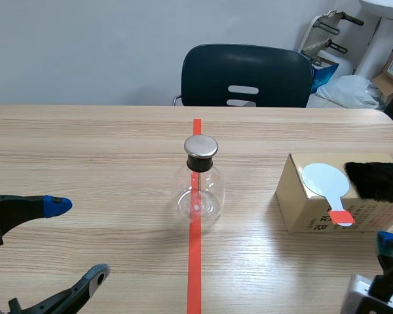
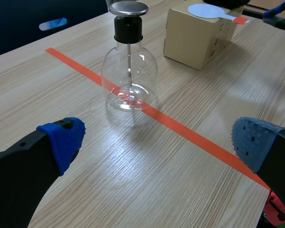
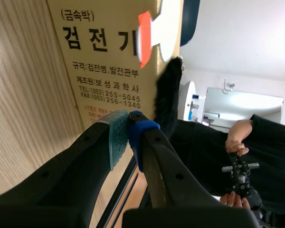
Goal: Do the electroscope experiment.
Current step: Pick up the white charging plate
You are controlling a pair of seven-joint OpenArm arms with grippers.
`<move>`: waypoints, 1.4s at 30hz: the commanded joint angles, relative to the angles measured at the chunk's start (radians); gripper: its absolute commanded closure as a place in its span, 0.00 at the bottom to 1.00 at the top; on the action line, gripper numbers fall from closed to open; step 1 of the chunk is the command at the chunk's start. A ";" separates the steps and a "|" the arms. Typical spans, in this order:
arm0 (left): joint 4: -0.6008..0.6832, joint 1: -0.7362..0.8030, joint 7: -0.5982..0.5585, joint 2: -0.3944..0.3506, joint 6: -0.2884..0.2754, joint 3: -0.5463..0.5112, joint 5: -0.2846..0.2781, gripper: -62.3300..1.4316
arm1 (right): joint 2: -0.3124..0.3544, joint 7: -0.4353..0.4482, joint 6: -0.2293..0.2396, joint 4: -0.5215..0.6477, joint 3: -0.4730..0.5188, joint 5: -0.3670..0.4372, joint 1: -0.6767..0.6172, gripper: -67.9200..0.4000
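The electroscope, a clear glass flask [image 1: 198, 191] with a black neck and a round metal cap [image 1: 201, 144], stands on the red tape line at mid table. In the left wrist view the flask [image 2: 129, 78] is ahead of my left gripper [image 2: 156, 142], which is open and holds nothing. To the right, a cardboard box [image 1: 308, 212] carries a white disc paddle [image 1: 325, 179] with an orange-red handle and a black fur cloth [image 1: 378, 180]. My right gripper [image 3: 126, 135] is shut on nothing, low beside the box's labelled face [image 3: 97, 71], below the paddle handle [image 3: 144, 39].
A dark chair [image 1: 245, 75] stands behind the table's far edge. Clutter and a white stand sit at the back right [image 1: 373, 59]. A person's hands [image 3: 236, 142] hold a device in the right wrist view's background. Bare tabletop [image 1: 85, 150] lies left of the flask.
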 commanded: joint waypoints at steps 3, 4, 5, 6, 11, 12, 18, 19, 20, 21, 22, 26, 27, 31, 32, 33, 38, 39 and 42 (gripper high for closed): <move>0.008 0.000 -0.010 0.005 0.002 0.003 -0.011 0.00 | -0.021 0.026 -0.038 -0.037 0.008 -0.014 0.043 0.98; 0.008 0.000 -0.010 0.005 0.002 0.003 -0.011 0.00 | -0.024 0.032 -0.042 -0.050 0.008 -0.015 0.048 0.98; 0.008 0.000 -0.010 0.005 0.002 0.003 -0.011 0.00 | -0.029 0.037 -0.047 -0.061 0.008 -0.018 0.055 0.98; 0.008 0.000 -0.010 0.005 0.002 0.003 -0.011 0.00 | -0.032 0.044 -0.053 -0.072 0.008 -0.018 0.061 0.98; 0.008 0.000 -0.010 0.005 0.002 0.003 -0.011 0.00 | -0.034 0.068 -0.061 -0.097 0.008 -0.018 0.073 0.79; 0.008 0.000 -0.010 0.005 0.002 0.003 -0.011 0.00 | -0.034 0.070 -0.061 -0.098 0.008 -0.018 0.073 0.72; 0.008 0.000 -0.010 0.005 0.002 0.003 -0.011 0.00 | -0.034 0.071 -0.061 -0.099 0.008 -0.018 0.072 0.34; 0.008 0.000 -0.010 0.005 0.002 0.003 -0.011 0.00 | -0.034 0.071 -0.061 -0.099 0.008 -0.018 0.072 0.29; 0.008 0.000 -0.010 0.005 0.002 0.003 -0.011 0.00 | -0.034 0.071 -0.061 -0.099 0.008 -0.018 0.072 0.25; 0.008 0.000 -0.010 0.005 0.002 0.003 -0.011 0.00 | -0.034 0.071 -0.061 -0.099 0.008 -0.018 0.072 0.20; 0.008 0.000 -0.010 0.005 0.002 0.003 -0.011 0.00 | -0.034 0.074 -0.061 -0.101 0.008 -0.018 0.072 0.15; 0.008 0.000 -0.010 0.005 0.002 0.003 -0.011 0.00 | -0.034 0.095 -0.072 -0.103 0.008 -0.018 0.072 0.00; 0.008 0.000 -0.010 0.005 0.002 0.003 -0.011 0.00 | -0.034 0.101 -0.078 -0.103 0.008 -0.018 0.072 0.00; 0.008 0.000 -0.010 0.005 0.002 0.003 -0.011 0.00 | -0.034 0.135 -0.084 -0.103 0.008 -0.018 0.074 0.00; 0.008 0.000 -0.010 0.005 0.002 0.003 -0.011 0.00 | -0.034 0.142 -0.083 -0.103 0.008 -0.018 0.076 0.00; 0.008 0.000 -0.010 0.005 0.002 0.003 -0.011 0.00 | -0.034 0.150 -0.083 -0.103 0.008 -0.018 0.080 0.00; 0.008 0.000 -0.010 0.005 0.002 0.003 -0.011 0.00 | -0.034 0.204 -0.083 -0.103 0.004 -0.018 0.113 0.00; 0.008 0.000 -0.010 0.005 0.002 0.003 -0.011 0.00 | -0.034 0.200 -0.083 -0.103 -0.002 -0.018 0.124 0.00; 0.008 0.000 -0.010 0.005 0.002 0.003 -0.011 0.00 | -0.034 0.181 -0.079 -0.103 -0.012 -0.018 0.153 0.00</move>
